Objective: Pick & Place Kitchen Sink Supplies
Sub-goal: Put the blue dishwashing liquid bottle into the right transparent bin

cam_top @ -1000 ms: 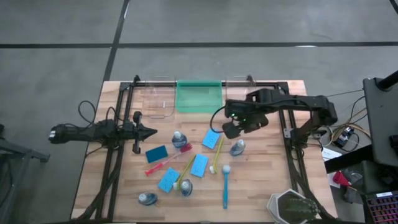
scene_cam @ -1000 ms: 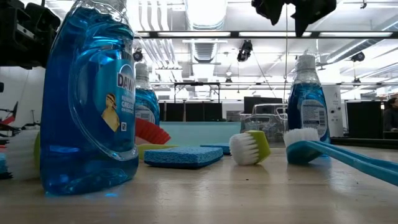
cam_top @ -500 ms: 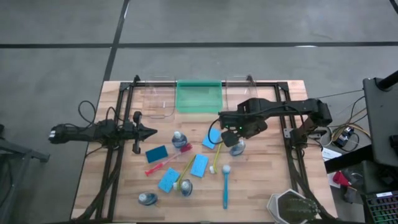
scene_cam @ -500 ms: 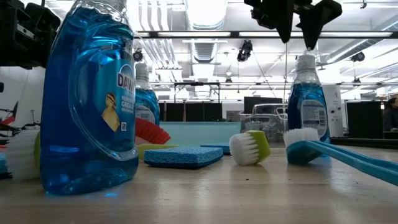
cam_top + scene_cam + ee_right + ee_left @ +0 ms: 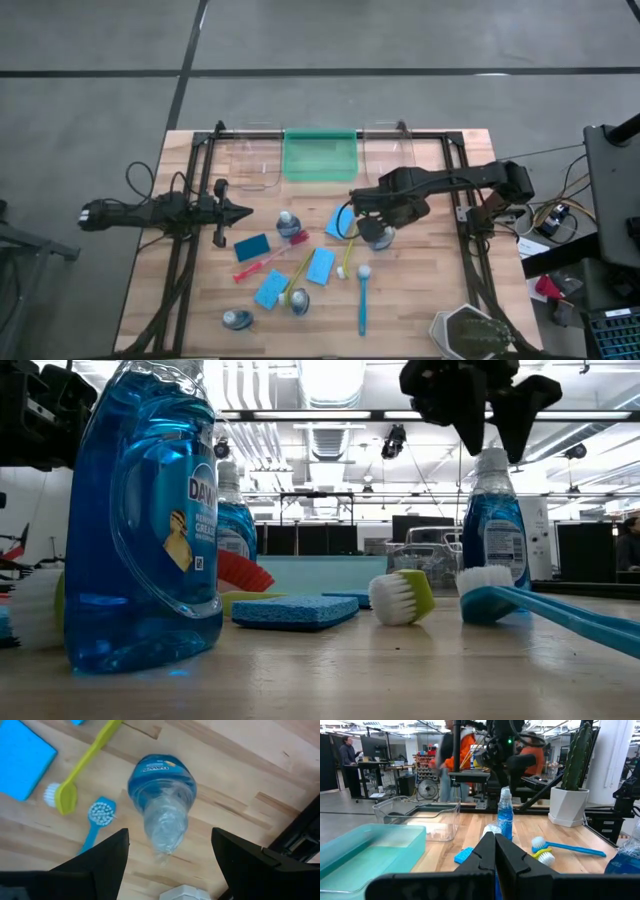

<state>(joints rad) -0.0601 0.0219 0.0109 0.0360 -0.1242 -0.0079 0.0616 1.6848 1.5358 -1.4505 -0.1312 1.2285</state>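
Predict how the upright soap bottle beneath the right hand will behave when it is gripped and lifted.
The soap bottle is tall and narrow, so it probably tips if nudged. Its clear plastic looks smooth, perhaps slippery. Being nearly full of blue liquid, it is likely heavy for its size.

High cam overhead; low cam at tabletop; both share bottle (image 5: 381, 236) (image 5: 497, 535).

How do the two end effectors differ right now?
The right end effector hangs open over the cap of an upright soap bottle, a finger on either side; the left end effector is shut and empty, parked at the table's left, away from the supplies. Neither holds anything.
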